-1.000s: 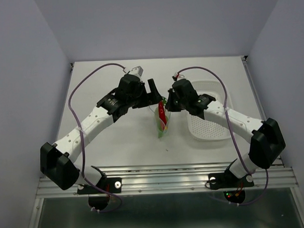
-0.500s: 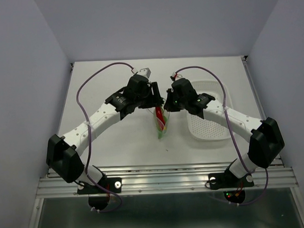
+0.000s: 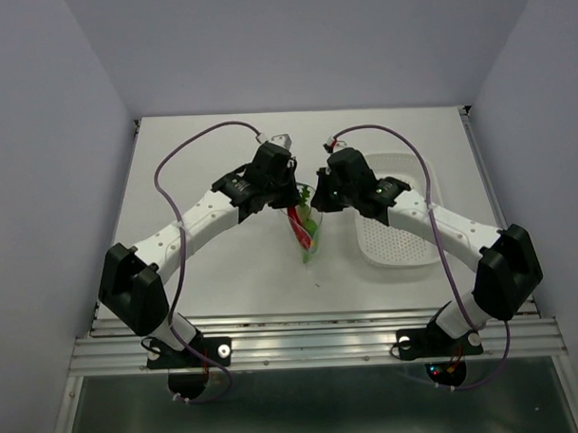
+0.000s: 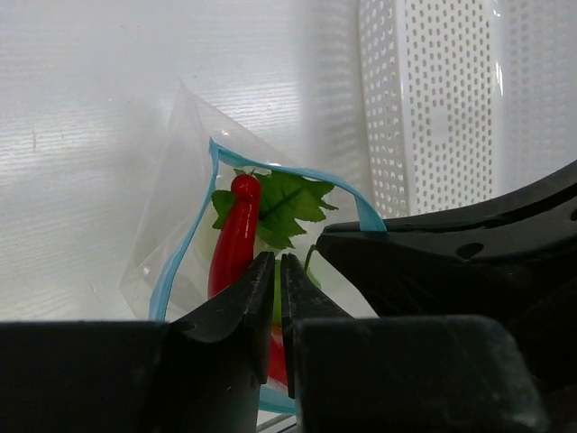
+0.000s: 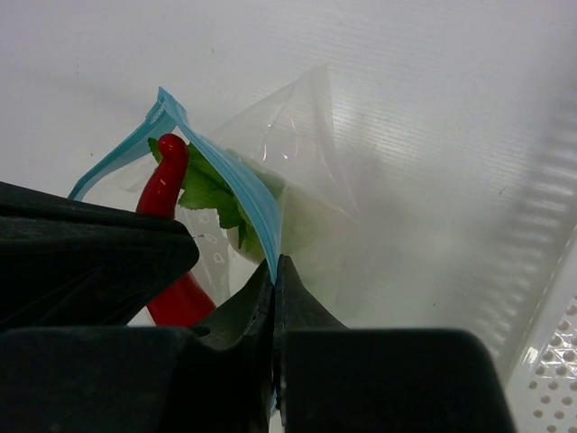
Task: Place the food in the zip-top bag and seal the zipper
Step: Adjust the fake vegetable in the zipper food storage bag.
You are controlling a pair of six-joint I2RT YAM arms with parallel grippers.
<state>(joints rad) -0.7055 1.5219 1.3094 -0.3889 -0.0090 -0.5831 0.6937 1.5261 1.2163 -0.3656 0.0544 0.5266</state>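
Note:
The clear zip-top bag hangs between my two grippers above the table, its mouth up. Inside it are the red chili, the radish's green leaves and white body, and a green pod low down. My right gripper is shut on the blue zipper at one side of the mouth. My left gripper sits at the opposite lip, jaws drawn together to a thin slit over the clear plastic, with the blue strip running below them.
A white perforated basket lies on the table just right of the bag, under the right arm, and shows in the left wrist view as a basket beyond the bag. Both wrists are close together.
The left arm has swung right to the bag's mouth and its jaws have gone from wide open to nearly together. The right gripper has kept its hold without moving.

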